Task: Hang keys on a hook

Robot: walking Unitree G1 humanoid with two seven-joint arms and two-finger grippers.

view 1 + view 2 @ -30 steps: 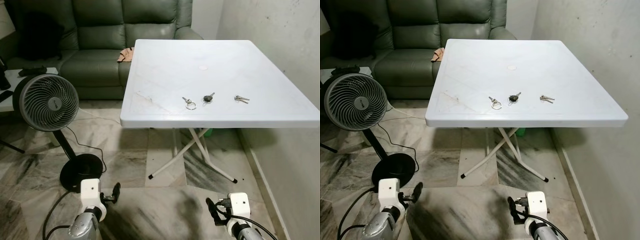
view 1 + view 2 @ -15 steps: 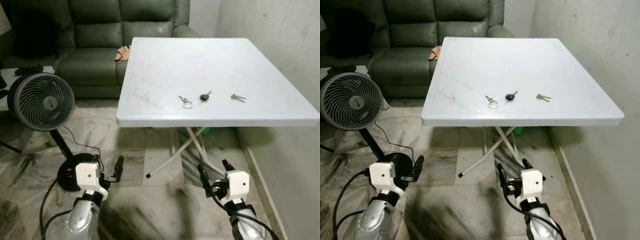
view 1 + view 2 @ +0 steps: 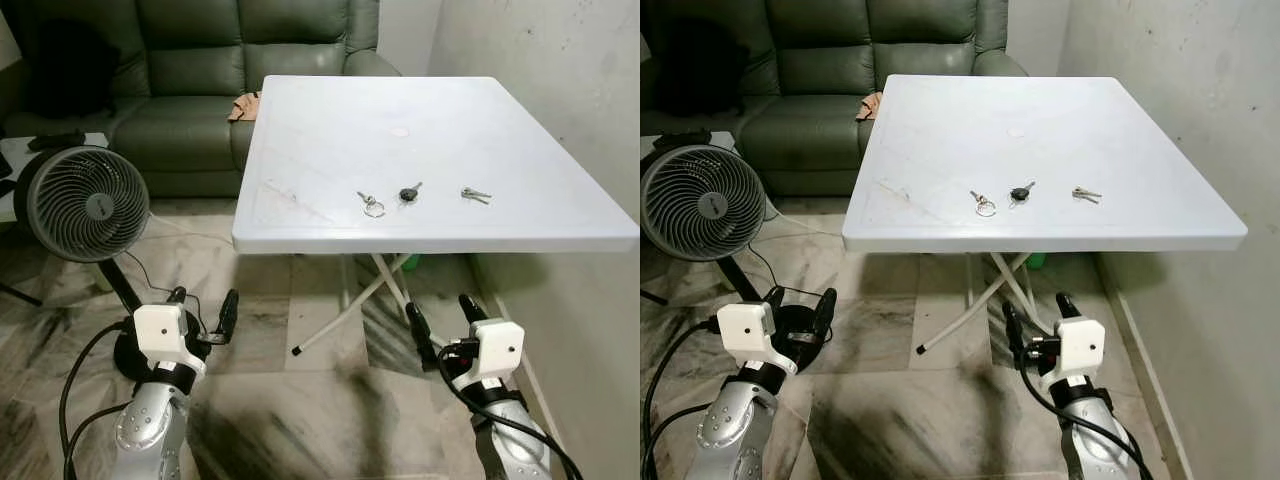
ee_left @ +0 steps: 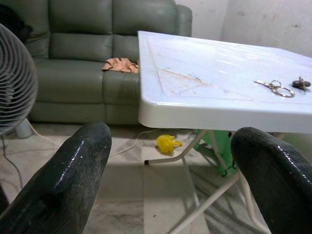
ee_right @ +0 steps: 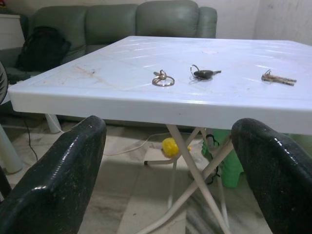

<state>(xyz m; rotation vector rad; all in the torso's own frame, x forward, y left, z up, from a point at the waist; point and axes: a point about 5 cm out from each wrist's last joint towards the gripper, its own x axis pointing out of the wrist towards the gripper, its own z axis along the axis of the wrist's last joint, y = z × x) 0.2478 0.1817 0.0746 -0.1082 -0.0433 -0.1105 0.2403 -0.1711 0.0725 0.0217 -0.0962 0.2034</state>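
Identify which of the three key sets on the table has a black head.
The middle set on the white table. The left set shows a bare ring, and the right set is plain silver.

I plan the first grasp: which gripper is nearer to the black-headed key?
Right. The right gripper is almost below the black-headed key; the left gripper is far off by the fan.
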